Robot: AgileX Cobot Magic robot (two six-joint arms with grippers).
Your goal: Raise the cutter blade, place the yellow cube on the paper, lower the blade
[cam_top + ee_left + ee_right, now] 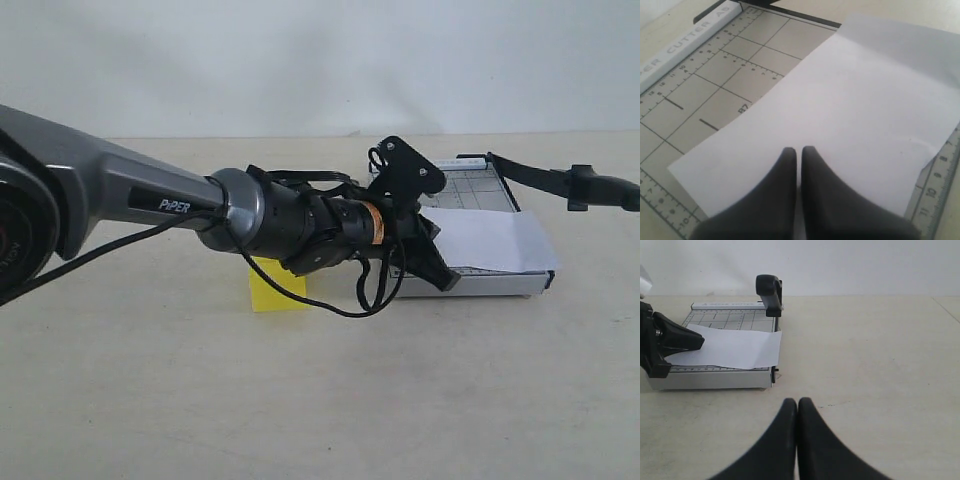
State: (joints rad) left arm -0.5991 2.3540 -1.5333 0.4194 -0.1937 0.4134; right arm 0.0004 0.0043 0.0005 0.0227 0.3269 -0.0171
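Currently: cutter blade raised, upper right of ext. view, angled clear of grey base; yellow cube on table, centre-left, left of base, partly behind arm; paper flat on base. L gripper over paper, fingers together, empty. R gripper likewise, over table.

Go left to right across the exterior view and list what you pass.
yellow cube → left gripper, jaws closed → paper → handle end of the cutter blade. The cutter base is left out because it spans behind several of these.
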